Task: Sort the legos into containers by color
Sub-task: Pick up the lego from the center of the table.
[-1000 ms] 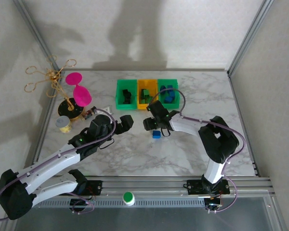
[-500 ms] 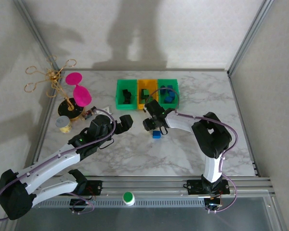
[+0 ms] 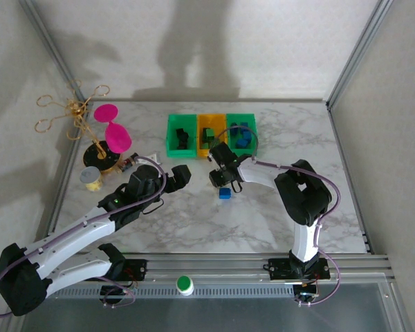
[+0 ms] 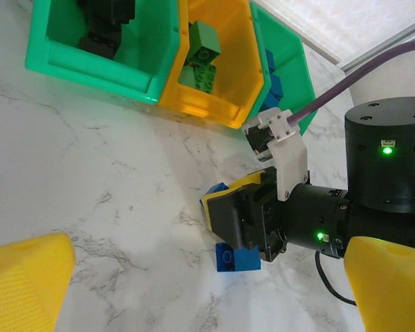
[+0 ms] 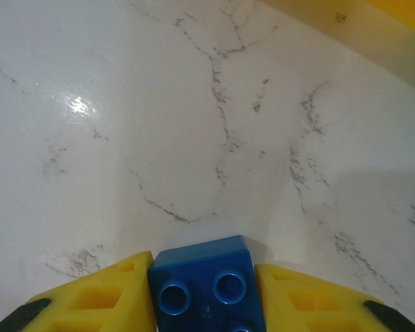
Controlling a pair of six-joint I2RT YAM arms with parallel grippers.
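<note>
1. The left arm stretched from the near left corner toward the middle of the table. It was bent at the elbow, with the left gripper high over the marble in front of the bins.
2. Its yellow fingers stood wide apart, with nothing between them.
3. The right arm rose from its base, folded sharply at the elbow and ran leftward. The right gripper pointed down just in front of the yellow bin.
4. Its yellow pads were drawn in narrow, pressing both sides of a blue brick. The brick sat down at the marble, near the yellow bin's front wall; I could not tell whether it had left the surface.
5. In the right wrist view the picture edge cut off the brick's lower part. In the left wrist view blue showed above and below the near finger, and I could not tell whether that was one brick or two.
6. The table was glossy white marble with grey veins.
7. The bins were smooth plastic with sloping walls, set side by side and touching. The left green bin held black bricks, the yellow bin held green bricks, and the right green bin held blue bricks.
8. The held brick was studded, with round hollow knobs on top.
</note>
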